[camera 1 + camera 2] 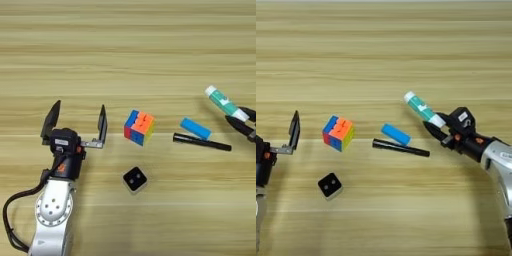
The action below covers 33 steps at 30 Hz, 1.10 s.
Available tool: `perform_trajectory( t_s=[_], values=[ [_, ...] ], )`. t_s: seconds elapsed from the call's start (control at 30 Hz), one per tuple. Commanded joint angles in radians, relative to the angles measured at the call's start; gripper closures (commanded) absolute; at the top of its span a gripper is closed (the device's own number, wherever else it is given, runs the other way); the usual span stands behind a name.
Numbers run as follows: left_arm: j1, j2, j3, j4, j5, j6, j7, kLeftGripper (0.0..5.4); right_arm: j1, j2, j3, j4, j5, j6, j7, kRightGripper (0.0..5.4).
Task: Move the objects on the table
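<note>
So, nearest: small black white-edged cube (135,179) sits free on the light wood plank table (130,60), untouched. Left gripper (77,125) hovers just left of the multicoloured puzzle cube (139,127), fingers spread wide, nothing in them. Thin black pen (201,142) & short blue bar (195,128) lie side by side, loose. Furthest, right gripper (437,125) is clamped on the white-and-teal glue-stick tube (422,109). Judgement: one obj in hand, four left to move, approx early stage.

Thin pale strip (384,1) along top, poss. floor
</note>
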Motion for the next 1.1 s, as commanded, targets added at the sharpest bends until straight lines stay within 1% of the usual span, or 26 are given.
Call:
perform_trajectory(
  t_s=[0.03, 0.23, 0.63, 0.77, 0.8, 0.87, 0.93, 1.03, 1.1],
  values=[
    [-0.006, 0.002, 0.001, 0.006, 0.006, 0.006, -0.002, 0.00, -0.021, -0.008, 0.014, 0.068, -0.026, -0.044, 0.016, 3.70],
    [-0.011, 0.006, 0.002, 0.005, 0.004, 0.009, -0.006, 0.00, -0.015, 0.011, 0.037, 0.146, -0.050, -0.088, 0.018, 3.70],
    [-0.020, 0.010, 0.006, 0.005, 0.002, 0.013, -0.011, 0.00, -0.050, 0.020, 0.037, 0.305, -0.062, -0.139, 0.024, 3.70],
    [-0.023, 0.009, 0.008, 0.008, 0.002, 0.012, -0.012, 0.00, -0.061, 0.021, 0.039, 0.338, -0.065, -0.156, 0.025, 3.70],
    [-0.024, 0.009, 0.008, 0.009, 0.003, 0.012, -0.013, 0.00, -0.061, 0.021, 0.041, 0.340, -0.064, -0.158, 0.027, 3.41],
    [-0.024, 0.008, 0.008, 0.009, 0.003, 0.011, -0.013, 0.00, -0.062, 0.020, 0.042, 0.342, -0.063, -0.161, 0.031, 3.19],
    [-0.023, 0.007, 0.008, 0.008, 0.004, 0.011, -0.013, 0.00, -0.063, 0.020, 0.042, 0.343, -0.061, -0.163, 0.033, 2.80],
    [-0.019, 0.006, 0.008, 0.006, 0.006, 0.010, -0.010, 0.00, -0.063, 0.019, 0.040, 0.342, -0.058, -0.167, 0.035, 2.46],
    [-0.017, 0.005, 0.009, 0.006, 0.006, 0.009, -0.010, 0.00, -0.064, 0.018, 0.039, 0.340, -0.057, -0.167, 0.037, 2.34]
  ],
)
